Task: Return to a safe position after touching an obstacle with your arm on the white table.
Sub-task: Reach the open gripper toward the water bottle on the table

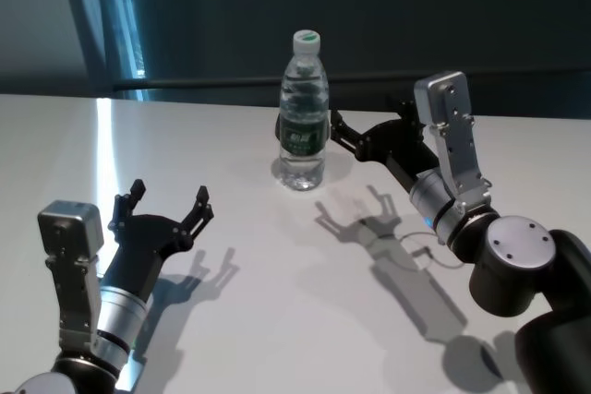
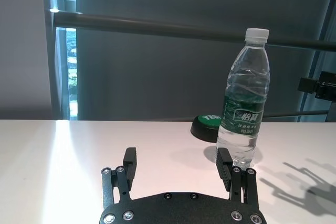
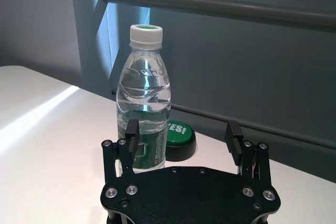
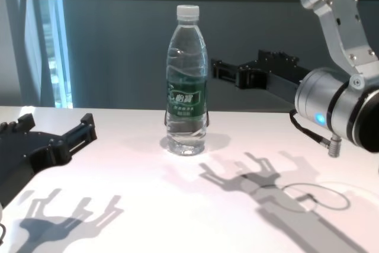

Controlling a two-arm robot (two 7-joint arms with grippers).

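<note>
The obstacle, a clear water bottle (image 1: 303, 113) with a white cap and a green label, stands upright on the white table (image 1: 277, 311) at mid-back. My right gripper (image 1: 369, 124) hovers open just to its right, pointing at it. One fingertip (image 4: 215, 67) is close beside the label, and the chest view shows a narrow gap between them. In the right wrist view the bottle (image 3: 144, 114) rises just beyond one finger of the gripper (image 3: 182, 132). My left gripper (image 1: 170, 197) is open and empty, low over the table at front left, well short of the bottle (image 2: 244, 103).
A round green button (image 3: 177, 136) marked "YES!" on a black base sits on the table right behind the bottle. A grey rail (image 2: 157, 25) runs along the dark wall past the table's far edge. Arm shadows fall on the table in front of the bottle.
</note>
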